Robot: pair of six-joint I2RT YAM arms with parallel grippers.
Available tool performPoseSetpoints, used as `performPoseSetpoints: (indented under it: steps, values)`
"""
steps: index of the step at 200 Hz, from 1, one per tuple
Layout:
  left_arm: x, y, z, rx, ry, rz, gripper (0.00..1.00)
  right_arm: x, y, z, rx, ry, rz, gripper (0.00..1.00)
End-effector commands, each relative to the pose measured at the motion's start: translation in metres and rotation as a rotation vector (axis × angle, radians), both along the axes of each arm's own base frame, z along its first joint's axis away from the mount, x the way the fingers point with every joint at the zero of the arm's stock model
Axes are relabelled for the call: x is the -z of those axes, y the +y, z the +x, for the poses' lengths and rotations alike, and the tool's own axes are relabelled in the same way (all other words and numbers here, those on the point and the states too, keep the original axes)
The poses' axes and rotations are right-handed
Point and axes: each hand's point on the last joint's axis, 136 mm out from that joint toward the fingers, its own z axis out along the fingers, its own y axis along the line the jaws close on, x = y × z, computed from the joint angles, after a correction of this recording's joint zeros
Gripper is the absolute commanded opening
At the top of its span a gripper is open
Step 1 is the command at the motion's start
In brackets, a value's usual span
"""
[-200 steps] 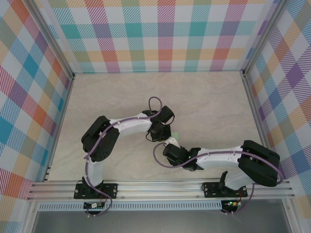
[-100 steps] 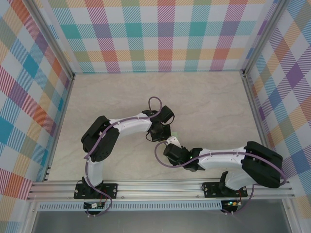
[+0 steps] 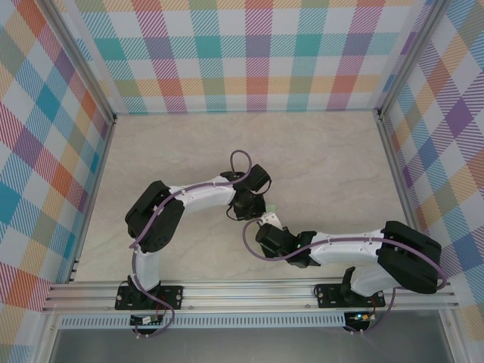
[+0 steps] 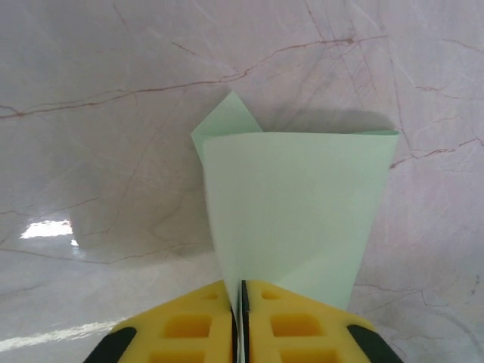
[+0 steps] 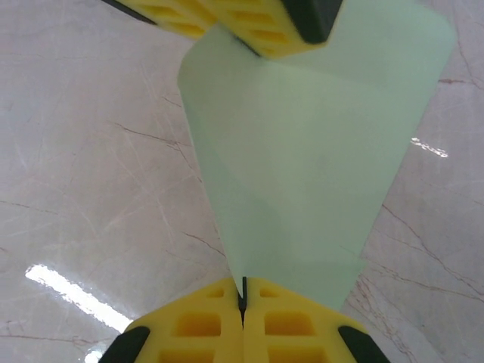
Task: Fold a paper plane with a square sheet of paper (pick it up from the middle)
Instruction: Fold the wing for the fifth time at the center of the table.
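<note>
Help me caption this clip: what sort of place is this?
Probably a robot lab test cell, not a home: a marble-look tabletop boxed in by plaid panels, with the left arm and right arm bolted to an aluminium rail at its near edge.

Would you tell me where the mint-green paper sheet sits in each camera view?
Top external: paper sheet, a small green sliver at picture centre.
Left wrist: centre, rising from the left gripper.
Right wrist: centre-right, running from the right gripper up to the left gripper's fingers.
Shared landmark: the veined marble table.
</note>
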Motion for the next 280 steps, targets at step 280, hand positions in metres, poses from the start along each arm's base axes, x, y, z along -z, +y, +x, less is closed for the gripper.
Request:
performPoseSetpoints:
  steps: [280]
  values:
    - [-0.045, 0.0, -0.012, -0.063, -0.311, -0.351, 0.2, -0.009, 0.013, 0.015, 0.176, 0.54, 0.853, 0.0]
